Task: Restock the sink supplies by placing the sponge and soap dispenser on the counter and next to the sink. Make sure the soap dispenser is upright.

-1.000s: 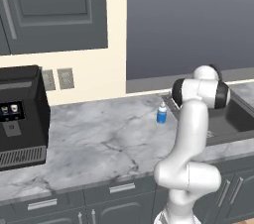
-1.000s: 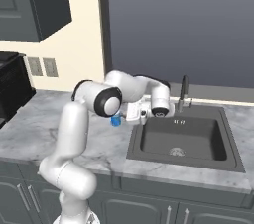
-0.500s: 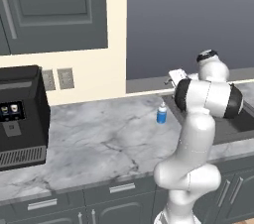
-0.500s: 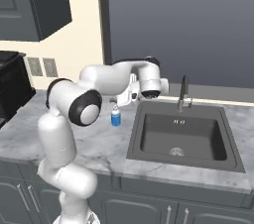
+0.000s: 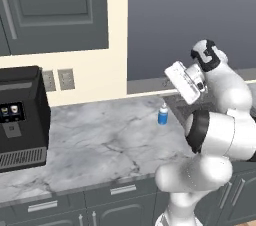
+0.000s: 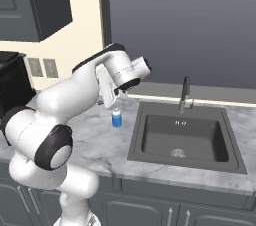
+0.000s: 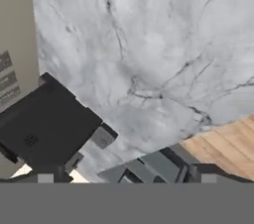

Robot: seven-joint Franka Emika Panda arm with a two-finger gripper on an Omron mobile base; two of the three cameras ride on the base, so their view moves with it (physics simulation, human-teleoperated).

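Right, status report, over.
Gripper raised above counter, jaw state unclear. Soap upright on counter left of sink. Coffee machine far left, nothing in the way.

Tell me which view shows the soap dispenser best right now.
The left base view: the soap dispenser stands upright and unobstructed on the counter, blue body and white top clear. In the right base view it shows beside the sink, its top partly covered by the arm. The hand view looks at marble and the coffee machine.

Glossy white rounded arm segments with dark joint bands
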